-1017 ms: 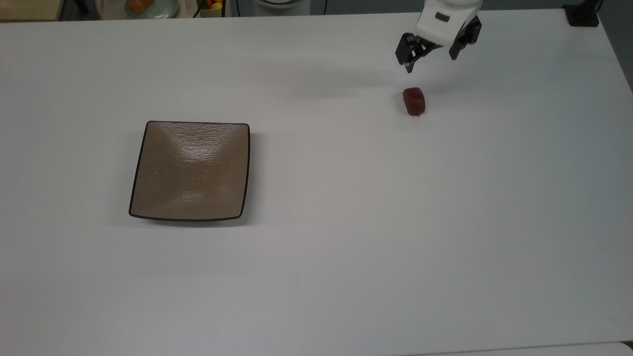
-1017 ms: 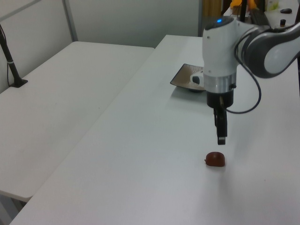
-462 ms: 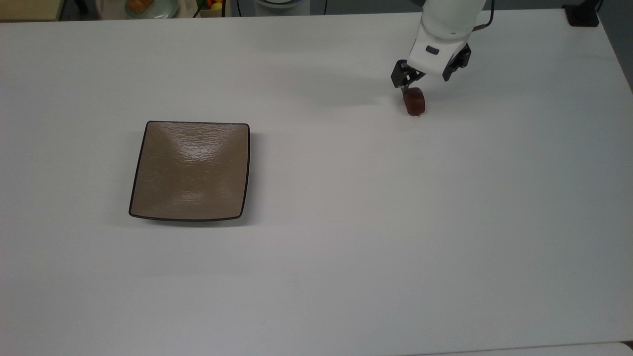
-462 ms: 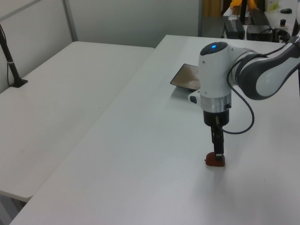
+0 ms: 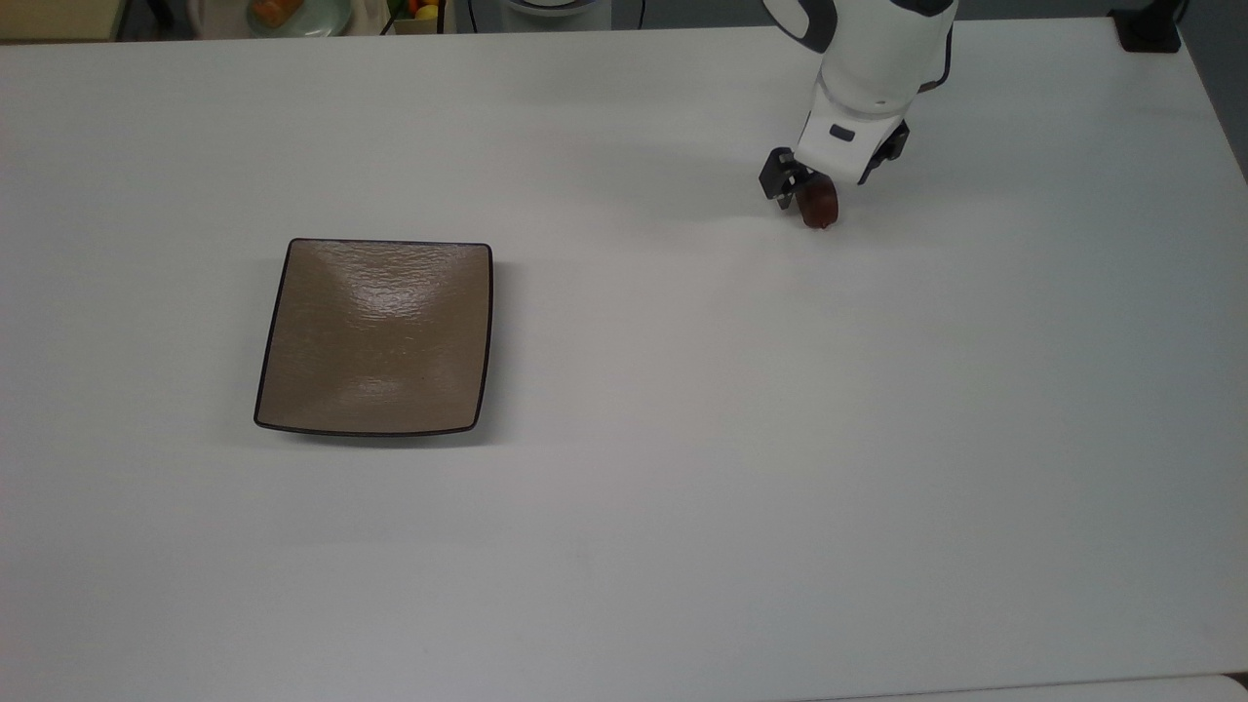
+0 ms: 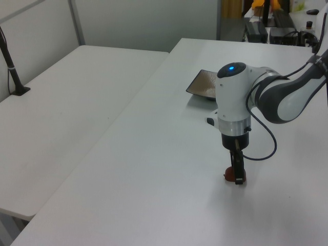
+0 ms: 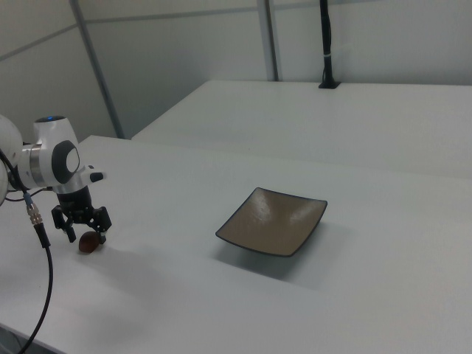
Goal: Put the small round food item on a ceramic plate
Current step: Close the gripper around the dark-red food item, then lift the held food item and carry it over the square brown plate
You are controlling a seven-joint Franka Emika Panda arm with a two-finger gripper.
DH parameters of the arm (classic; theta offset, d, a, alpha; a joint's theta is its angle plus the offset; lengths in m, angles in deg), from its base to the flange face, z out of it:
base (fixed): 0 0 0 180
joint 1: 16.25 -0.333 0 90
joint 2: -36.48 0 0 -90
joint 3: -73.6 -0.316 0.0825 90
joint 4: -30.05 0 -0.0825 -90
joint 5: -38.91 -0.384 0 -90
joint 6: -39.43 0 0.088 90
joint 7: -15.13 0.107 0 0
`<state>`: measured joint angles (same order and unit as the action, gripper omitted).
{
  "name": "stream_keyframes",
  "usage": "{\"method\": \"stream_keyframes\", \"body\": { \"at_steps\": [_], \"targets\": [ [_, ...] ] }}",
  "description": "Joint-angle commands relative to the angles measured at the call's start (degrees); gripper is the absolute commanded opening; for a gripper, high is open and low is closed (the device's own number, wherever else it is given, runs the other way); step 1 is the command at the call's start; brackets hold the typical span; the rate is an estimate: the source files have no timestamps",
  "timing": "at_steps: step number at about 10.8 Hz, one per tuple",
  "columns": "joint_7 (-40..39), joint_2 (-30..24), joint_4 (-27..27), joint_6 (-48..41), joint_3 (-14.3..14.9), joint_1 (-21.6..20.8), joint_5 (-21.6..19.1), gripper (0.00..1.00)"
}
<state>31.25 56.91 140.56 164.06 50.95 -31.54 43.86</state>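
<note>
The small round food item [image 5: 820,208] [image 6: 231,176] [image 7: 89,243], a glossy dark reddish-brown lump, lies on the white table [image 5: 682,439] at the top view's upper right. My gripper [image 5: 817,191] [image 6: 237,176] [image 7: 87,236] is lowered over it, open, with one black finger [image 5: 780,183] on each side; I cannot tell whether the fingers touch it. The ceramic plate [image 5: 375,336] [image 6: 201,84] [image 7: 273,221], square and tan-brown with a dark rim, sits bare far off at the top view's left.
A pale green round dish [image 5: 317,18] holding an orange food piece lies beyond the table's far edge at the top view's upper left. A black post base [image 5: 1149,29] stands at the top view's upper right corner. A second white table [image 6: 61,118] adjoins in the left view.
My gripper has come down from above the table until its fingers straddle the food item. The item and the plate have not moved.
</note>
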Motion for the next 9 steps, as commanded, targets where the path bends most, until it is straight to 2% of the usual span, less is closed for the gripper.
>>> {"method": "stream_keyframes", "body": {
  "at_steps": [1,3,4,9],
  "targets": [
    [0.8,0.6,1.2,2.4,0.4,-0.5,2.3,0.72],
    [0.7,0.5,0.9,2.0,0.4,-0.4,2.3,0.47],
    [0.5,0.2,0.7,1.7,0.4,-0.4,2.3,0.39],
    [0.0,-4.2,-1.5,-3.6,0.7,2.0,2.3,0.38]
  ]
}}
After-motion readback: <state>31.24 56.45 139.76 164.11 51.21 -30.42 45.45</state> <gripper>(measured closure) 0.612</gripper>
